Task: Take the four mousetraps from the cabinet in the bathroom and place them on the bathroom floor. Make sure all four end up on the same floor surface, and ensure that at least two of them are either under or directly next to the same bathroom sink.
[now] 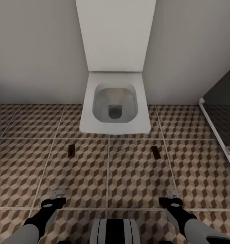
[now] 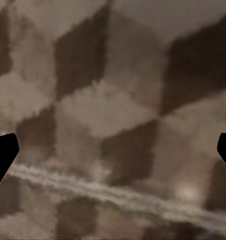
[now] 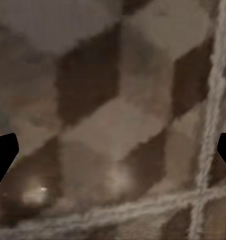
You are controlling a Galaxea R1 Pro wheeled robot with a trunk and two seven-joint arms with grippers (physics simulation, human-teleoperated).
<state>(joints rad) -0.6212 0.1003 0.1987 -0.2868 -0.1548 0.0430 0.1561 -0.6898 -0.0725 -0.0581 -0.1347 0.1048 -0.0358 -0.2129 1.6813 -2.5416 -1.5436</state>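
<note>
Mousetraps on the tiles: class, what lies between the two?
In the head view, only bare patterned bathroom floor lies between the left mousetrap and the right mousetrap.

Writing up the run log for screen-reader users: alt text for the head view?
Two tiny flat brown mousetraps lie apart on the cube-patterned tiled bathroom floor, in front of a white square wall-hung toilet. The left gripper and right gripper hang low over the tiles nearer the camera, holding nothing.
</note>
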